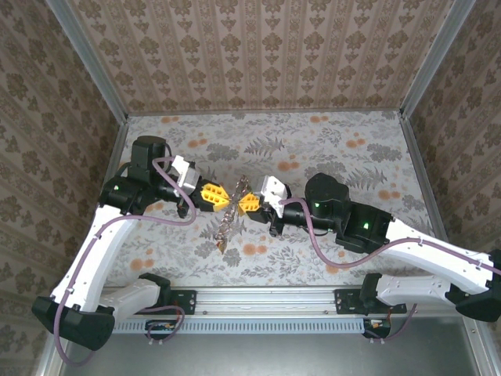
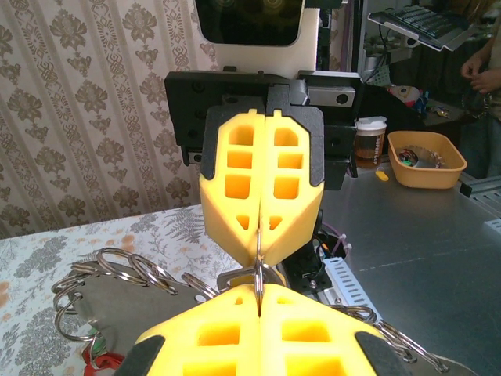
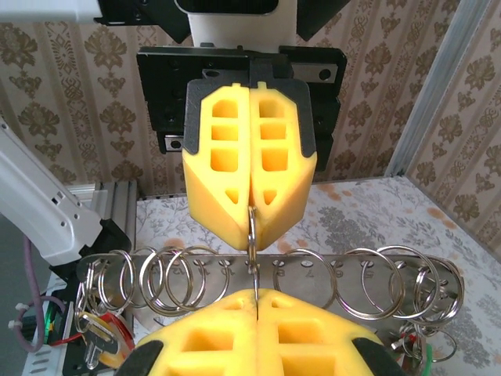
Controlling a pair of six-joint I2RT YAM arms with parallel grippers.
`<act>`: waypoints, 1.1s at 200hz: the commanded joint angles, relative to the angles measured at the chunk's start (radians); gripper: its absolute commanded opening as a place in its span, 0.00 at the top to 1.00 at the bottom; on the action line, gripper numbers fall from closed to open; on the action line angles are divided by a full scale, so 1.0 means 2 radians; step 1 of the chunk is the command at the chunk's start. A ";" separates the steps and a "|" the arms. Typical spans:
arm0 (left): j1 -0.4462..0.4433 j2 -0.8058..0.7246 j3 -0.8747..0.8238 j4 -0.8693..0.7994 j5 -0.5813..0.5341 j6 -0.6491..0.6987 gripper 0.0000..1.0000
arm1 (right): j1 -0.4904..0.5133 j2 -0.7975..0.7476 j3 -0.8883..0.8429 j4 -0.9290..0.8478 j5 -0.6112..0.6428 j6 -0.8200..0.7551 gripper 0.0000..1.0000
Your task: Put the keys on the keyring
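Both claws are pinched shut on the keyring (image 3: 252,235) above mid-table, left gripper (image 1: 225,197) and right gripper (image 1: 239,201) tip to tip, arms angled inward, and the right wrist cam catches red-tagged keys (image 3: 100,335) dangling below a ring-strung strip (image 3: 301,265), where overhead it's just a tangle.

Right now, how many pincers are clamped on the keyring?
2. The left pincer comes in from the left and the right pincer from the right, tips facing; both are shut on the same thin keyring between them.
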 commanded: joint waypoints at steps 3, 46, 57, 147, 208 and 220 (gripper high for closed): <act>0.005 -0.007 -0.005 0.010 0.020 -0.005 1.00 | 0.004 0.002 0.017 0.011 -0.008 -0.003 1.00; 0.005 -0.009 -0.006 0.011 0.018 -0.005 1.00 | 0.004 0.003 0.016 0.013 -0.008 -0.002 1.00; 0.006 -0.008 -0.006 0.012 0.018 -0.007 1.00 | 0.004 0.003 0.017 0.012 -0.007 -0.003 1.00; 0.005 -0.011 -0.005 0.013 0.021 -0.007 1.00 | 0.004 0.010 0.019 0.022 -0.008 -0.006 1.00; 0.005 -0.012 -0.006 0.013 0.021 -0.008 1.00 | 0.004 0.015 0.021 0.029 -0.009 -0.010 1.00; 0.006 -0.012 -0.007 0.014 0.022 -0.008 1.00 | 0.004 0.016 0.022 0.031 -0.010 -0.011 1.00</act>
